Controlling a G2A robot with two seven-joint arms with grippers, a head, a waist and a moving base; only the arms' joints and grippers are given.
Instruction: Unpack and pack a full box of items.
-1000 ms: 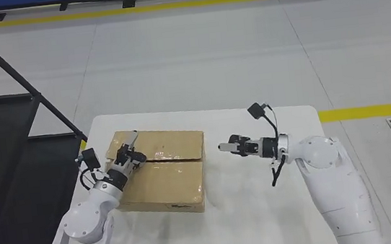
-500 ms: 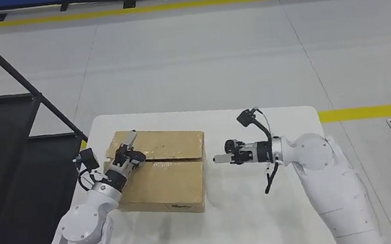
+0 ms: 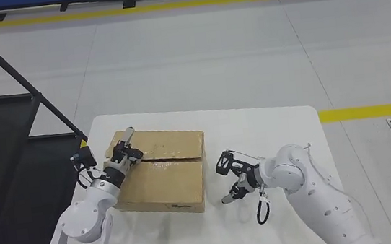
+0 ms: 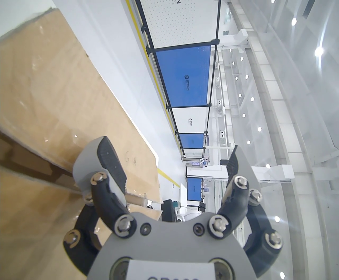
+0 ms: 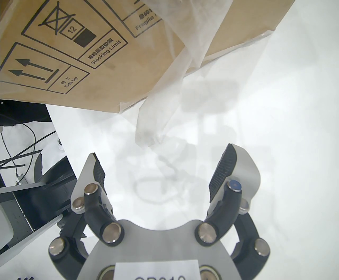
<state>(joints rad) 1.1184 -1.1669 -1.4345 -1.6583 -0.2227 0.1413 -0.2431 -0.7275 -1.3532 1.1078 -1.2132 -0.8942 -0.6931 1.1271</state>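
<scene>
A brown cardboard box (image 3: 163,173) lies on the white table (image 3: 268,124), its top flaps meeting along a middle seam. My left gripper (image 3: 123,152) is at the box's far left corner. In the left wrist view this gripper (image 4: 172,161) is open, with one finger (image 4: 111,161) against the edge of a flap (image 4: 53,100) that stands slightly raised over a dark gap. My right gripper (image 3: 226,189) is low over the table beside the box's right side. It (image 5: 161,164) is open and empty, facing the printed box wall (image 5: 79,47) and a loose strip of clear tape (image 5: 169,87).
A black frame and dark panel (image 3: 11,157) stand to the left of the table. The table's near right part (image 3: 266,230) is bare. Cables (image 5: 21,148) hang by the table edge below the box corner.
The right arm has swung down and toward the box, from hovering over the table's middle to low beside the box's right side. The left gripper shifted slightly along the far left corner.
</scene>
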